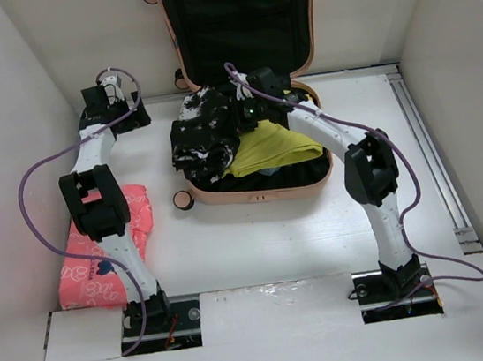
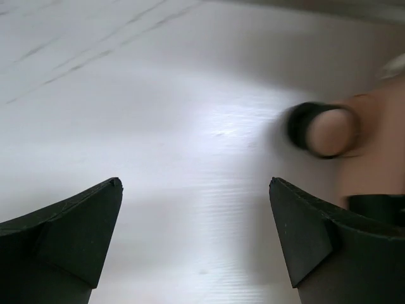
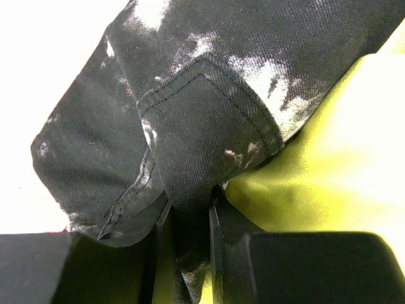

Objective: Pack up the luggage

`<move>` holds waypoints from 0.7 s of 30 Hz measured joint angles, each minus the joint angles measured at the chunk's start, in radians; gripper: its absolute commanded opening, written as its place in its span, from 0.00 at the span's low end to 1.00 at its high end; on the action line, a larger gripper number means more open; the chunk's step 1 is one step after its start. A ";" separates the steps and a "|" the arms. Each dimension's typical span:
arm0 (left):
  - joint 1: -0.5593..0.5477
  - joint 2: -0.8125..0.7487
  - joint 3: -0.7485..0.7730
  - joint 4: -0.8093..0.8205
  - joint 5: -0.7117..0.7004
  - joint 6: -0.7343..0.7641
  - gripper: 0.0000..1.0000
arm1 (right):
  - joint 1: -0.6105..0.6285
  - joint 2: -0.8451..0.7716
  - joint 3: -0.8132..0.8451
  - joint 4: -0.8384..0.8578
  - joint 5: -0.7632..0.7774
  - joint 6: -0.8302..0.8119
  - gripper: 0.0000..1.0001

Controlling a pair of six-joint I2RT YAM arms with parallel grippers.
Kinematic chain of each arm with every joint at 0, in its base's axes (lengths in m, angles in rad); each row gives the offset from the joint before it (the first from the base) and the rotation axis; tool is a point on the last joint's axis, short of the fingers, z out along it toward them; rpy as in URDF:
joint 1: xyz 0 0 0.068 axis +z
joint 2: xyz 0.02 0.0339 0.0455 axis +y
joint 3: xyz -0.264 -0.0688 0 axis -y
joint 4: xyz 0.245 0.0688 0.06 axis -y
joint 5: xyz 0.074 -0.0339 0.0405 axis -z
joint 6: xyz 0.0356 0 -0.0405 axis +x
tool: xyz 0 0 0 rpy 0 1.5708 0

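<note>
The peach-pink luggage (image 1: 257,194) lies open on the table, its black-lined lid standing upright at the back. Inside it lie a black-and-white mottled garment (image 1: 205,136) on the left and a yellow garment (image 1: 274,145) on the right. My right gripper (image 1: 245,109) is over the luggage, shut on a fold of the black-and-white garment (image 3: 190,114), which is pinched between the jaws (image 3: 183,212) above the yellow garment (image 3: 329,164). My left gripper (image 1: 114,90) stands open and holds nothing, left of the luggage. In its wrist view the left gripper (image 2: 195,183) faces bare table with a luggage wheel (image 2: 323,130) to its right.
A pink patterned packet (image 1: 103,248) lies on the table at the left, beside the left arm. White walls close in the table at the back and on both sides. A metal rail (image 1: 429,147) runs along the right edge. A black wheel (image 1: 184,200) sticks out at the luggage's front left corner.
</note>
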 measured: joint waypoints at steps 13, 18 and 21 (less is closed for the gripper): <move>-0.096 -0.085 -0.013 -0.266 -0.089 0.256 1.00 | 0.012 -0.191 -0.227 0.079 0.169 -0.038 0.00; -0.129 -0.093 0.048 -0.343 0.073 0.270 1.00 | 0.012 -0.296 -0.327 0.072 0.238 -0.059 0.00; -0.154 -0.096 0.086 -0.388 0.147 0.273 1.00 | 0.012 -0.332 -0.381 0.087 0.264 -0.057 0.00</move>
